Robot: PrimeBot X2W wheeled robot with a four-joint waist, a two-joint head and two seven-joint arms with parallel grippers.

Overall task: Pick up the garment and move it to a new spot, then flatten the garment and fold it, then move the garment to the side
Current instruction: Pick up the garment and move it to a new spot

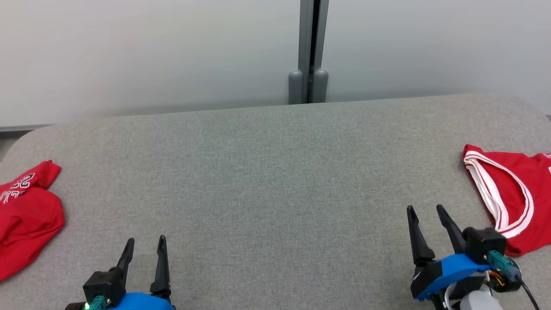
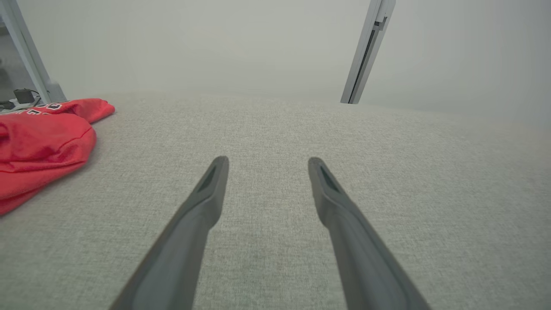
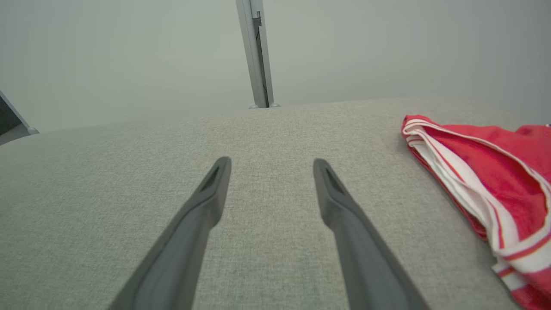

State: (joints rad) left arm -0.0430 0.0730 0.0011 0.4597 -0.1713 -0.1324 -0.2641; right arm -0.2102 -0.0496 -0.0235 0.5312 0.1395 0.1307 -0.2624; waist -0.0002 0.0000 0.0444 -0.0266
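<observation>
A crumpled red garment [image 1: 26, 215] with white lettering lies at the left edge of the grey fabric table [image 1: 275, 172]; the left wrist view has the same crumpled garment [image 2: 38, 146] at its left. Another red garment [image 1: 508, 193], trimmed with white bands, lies folded at the right edge; the right wrist view has this banded garment [image 3: 486, 181] at its right. My left gripper [image 1: 144, 243] hovers open at the lower left, right of the crumpled garment and apart from it. My right gripper [image 1: 426, 213] stands open at the lower right, just left of the banded garment, holding nothing.
A pale wall with a grey vertical post [image 1: 310, 51] stands behind the table's far edge. The table's rounded corners curve away at the far left and far right. Some cables and a plug [image 2: 19, 97] lie beyond the table at the left.
</observation>
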